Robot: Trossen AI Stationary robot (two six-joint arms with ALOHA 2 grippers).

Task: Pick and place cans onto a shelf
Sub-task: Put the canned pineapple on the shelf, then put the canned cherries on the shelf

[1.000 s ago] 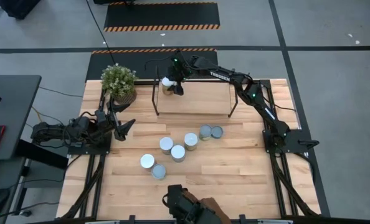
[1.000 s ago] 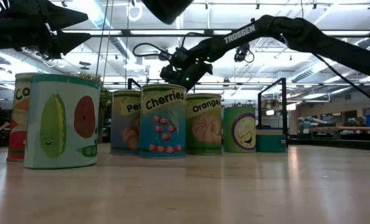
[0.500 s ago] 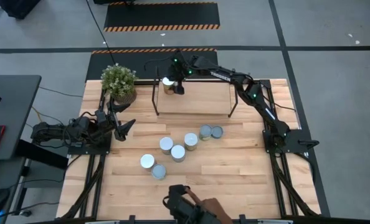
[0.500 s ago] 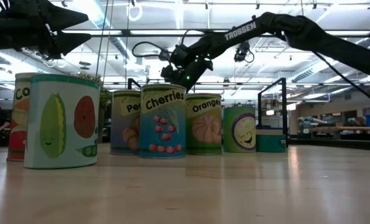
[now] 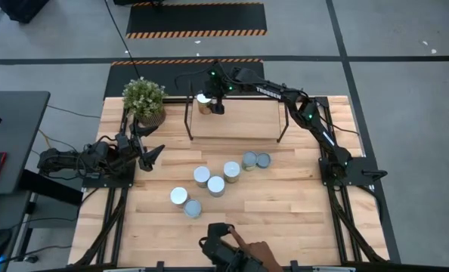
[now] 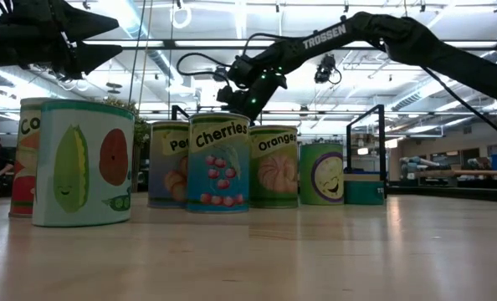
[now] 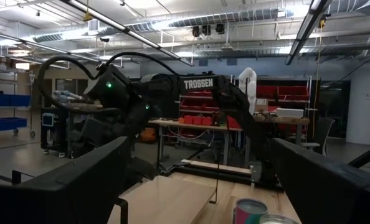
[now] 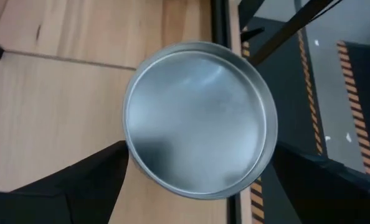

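Note:
One can [image 5: 203, 102] stands upright on its base at the far left end of the light wood shelf [image 5: 243, 115]. Its silver top fills the right wrist view [image 8: 200, 118]. My right gripper [image 5: 214, 103] hangs over it, open, a finger on either side of the can's top and apart from it; it also shows in the low view [image 6: 247, 90]. Several more cans [image 5: 215, 184] stand on the tabletop in front of the shelf. My left gripper [image 5: 150, 155] waits open and empty at the table's left side.
A potted green plant [image 5: 143, 100] stands at the far left corner beside the shelf's black frame [image 5: 188, 121]. A person's hand with a dark object [image 5: 236, 253] is at the near edge. The table's near right part [image 5: 300, 189] is bare wood.
My right gripper has gone up a little over the left end of the shelf, and the can there stays upright where it was. The person's hand at the near edge has shifted.

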